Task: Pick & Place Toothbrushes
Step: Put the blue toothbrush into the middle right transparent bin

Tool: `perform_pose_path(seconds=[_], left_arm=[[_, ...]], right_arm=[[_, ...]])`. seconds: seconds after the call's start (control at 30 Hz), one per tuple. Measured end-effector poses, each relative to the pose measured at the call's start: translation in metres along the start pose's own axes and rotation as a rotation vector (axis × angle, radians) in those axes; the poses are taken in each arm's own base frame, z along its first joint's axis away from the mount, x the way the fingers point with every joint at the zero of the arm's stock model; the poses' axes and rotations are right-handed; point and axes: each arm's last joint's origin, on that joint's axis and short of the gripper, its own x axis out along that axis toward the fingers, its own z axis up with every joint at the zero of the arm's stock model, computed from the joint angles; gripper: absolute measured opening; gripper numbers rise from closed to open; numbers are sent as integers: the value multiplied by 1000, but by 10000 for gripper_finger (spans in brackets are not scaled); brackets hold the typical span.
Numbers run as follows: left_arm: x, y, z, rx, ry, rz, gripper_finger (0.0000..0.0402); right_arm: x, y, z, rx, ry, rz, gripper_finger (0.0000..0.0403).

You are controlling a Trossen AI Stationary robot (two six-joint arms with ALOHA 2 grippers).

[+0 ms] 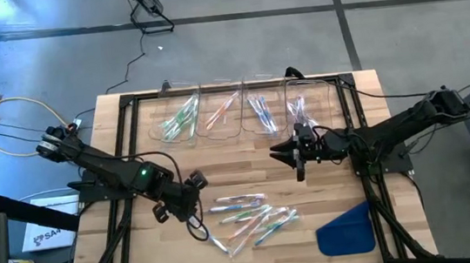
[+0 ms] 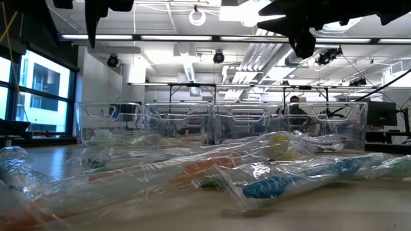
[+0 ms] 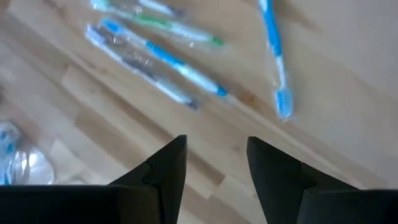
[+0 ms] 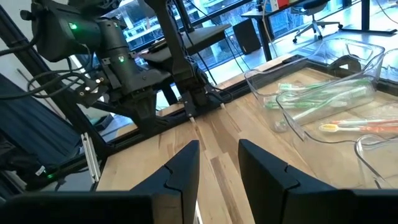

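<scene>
Several wrapped toothbrushes (image 1: 253, 215) lie loose on the wooden table near its front middle; the low view shows a blue one (image 2: 302, 176) close up in its clear wrapper. My left gripper (image 1: 192, 202) hangs open just left of this pile, tipped steeply down. Its wrist view shows its fingers (image 3: 214, 140) over bare wood, with a blue-and-white toothbrush (image 3: 180, 62) ahead of them. My right gripper (image 1: 279, 151) is held level and open over the table's middle, right of centre, pointing toward the left arm. Nothing is between its fingers (image 4: 219, 144).
Four clear bins stand in a row along the far edge, holding green (image 1: 179, 115), orange (image 1: 224, 111), blue (image 1: 261, 111) and purplish (image 1: 302, 105) toothbrushes. A blue flat piece (image 1: 348, 229) lies at the near right corner. Bare wood shows between the pile and the bins.
</scene>
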Motion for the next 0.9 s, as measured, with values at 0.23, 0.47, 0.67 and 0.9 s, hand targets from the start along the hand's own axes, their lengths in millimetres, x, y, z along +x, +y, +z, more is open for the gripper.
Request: perform_pose_path(seconds=[0.23,0.47,0.67,0.9], left_arm=[[0,0,-1,0,20,19,163],[0,1,-1,86,28,28,163],[0,1,-2,92,42,36,163],[3,-1,-2,144,41,-3,163]], right_arm=[[0,0,0,-4,0,0,104],[0,0,0,-4,1,0,104],[0,0,0,-5,1,0,104],[0,0,0,-6,2,-1,104]])
